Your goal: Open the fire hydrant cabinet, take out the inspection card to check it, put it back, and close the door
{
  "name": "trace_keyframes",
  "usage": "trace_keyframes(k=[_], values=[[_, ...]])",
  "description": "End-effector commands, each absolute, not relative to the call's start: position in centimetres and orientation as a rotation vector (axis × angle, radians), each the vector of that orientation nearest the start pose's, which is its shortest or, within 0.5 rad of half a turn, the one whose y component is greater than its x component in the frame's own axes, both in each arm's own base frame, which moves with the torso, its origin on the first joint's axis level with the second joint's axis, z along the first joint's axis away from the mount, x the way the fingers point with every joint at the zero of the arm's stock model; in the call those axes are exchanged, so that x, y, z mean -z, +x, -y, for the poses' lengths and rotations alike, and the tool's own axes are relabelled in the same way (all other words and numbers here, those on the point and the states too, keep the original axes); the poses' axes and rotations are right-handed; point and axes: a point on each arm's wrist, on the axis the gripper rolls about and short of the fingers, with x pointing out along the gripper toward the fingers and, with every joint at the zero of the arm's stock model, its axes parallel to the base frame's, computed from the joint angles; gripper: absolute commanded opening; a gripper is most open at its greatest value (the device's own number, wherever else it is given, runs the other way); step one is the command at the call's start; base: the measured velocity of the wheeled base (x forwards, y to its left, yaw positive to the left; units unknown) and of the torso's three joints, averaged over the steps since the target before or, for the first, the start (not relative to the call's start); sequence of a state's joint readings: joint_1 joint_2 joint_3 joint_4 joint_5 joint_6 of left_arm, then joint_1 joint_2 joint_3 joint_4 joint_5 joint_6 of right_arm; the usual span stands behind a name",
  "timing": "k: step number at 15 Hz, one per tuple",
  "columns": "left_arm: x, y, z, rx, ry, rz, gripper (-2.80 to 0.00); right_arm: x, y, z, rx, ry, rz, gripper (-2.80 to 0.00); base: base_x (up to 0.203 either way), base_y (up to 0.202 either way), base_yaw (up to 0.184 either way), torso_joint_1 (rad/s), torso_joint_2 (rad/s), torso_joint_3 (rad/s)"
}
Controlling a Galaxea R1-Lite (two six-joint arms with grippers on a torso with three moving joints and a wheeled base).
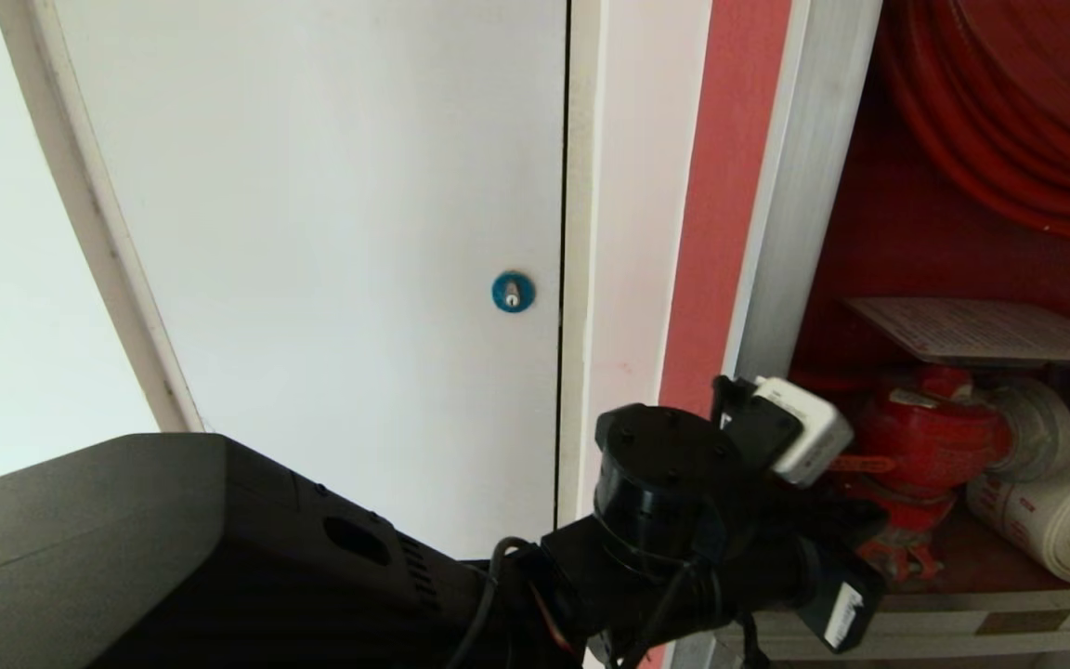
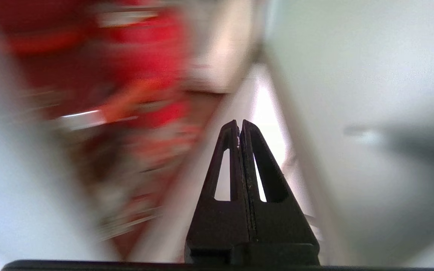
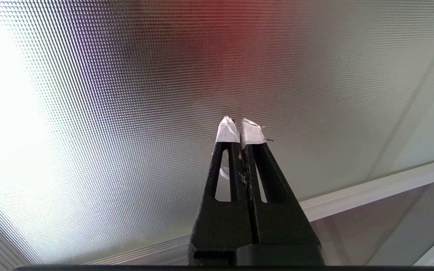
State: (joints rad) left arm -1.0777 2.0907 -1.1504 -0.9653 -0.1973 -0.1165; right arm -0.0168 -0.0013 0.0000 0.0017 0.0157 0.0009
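1. Red-lined fire hydrant cabinet point(image 1: 869, 232) stands open, right of the white door point(image 1: 312, 232) with its round blue lock point(image 1: 513, 292).
2. Inspection card point(image 1: 981, 330) lies flat atop the red hydrant valve point(image 1: 939, 437), long axis running sideways across the cabinet; pale, with fine reddish print too small to read.
3. Red hose reel point(image 1: 1009, 111) coils above the valve; white rolled hose point(image 1: 1069, 511) sits right of it.
4. Left gripper point(image 2: 238, 126) is pinched closed, empty, in front of the valve.
5. Right gripper point(image 3: 238, 126), tips taped white, is closed too, against a textured panel point(image 3: 126, 94).
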Motion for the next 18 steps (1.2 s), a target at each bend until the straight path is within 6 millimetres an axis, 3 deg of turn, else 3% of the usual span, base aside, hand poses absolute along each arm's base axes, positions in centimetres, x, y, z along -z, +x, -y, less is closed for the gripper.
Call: trace_keyframes(k=[1,5,11,18], values=[[-16.8,20.4,35.0,1.204,-0.101,-0.049,-2.8,-7.5,-2.3,-0.1,0.002,0.002,-0.002,-2.8,0.0,0.0,0.0,0.0,0.0,0.0],[-16.5,21.9,30.0,1.032,-0.036,-0.074,-2.8,-7.5,-2.3,-0.1,0.002,0.002,-0.002,-2.8,0.0,0.0,0.0,0.0,0.0,0.0],[-16.4,22.2,19.9,0.809,0.036,-0.114,-2.8,-7.5,-2.3,-0.1,0.002,0.002,-0.002,-2.8,0.0,0.0,0.0,0.0,0.0,0.0],[-18.5,18.2,11.3,0.589,0.014,-0.034,-2.8,-7.5,-2.3,-0.1,0.002,0.0,-0.002,-2.8,0.0,0.0,0.0,0.0,0.0,0.0]])
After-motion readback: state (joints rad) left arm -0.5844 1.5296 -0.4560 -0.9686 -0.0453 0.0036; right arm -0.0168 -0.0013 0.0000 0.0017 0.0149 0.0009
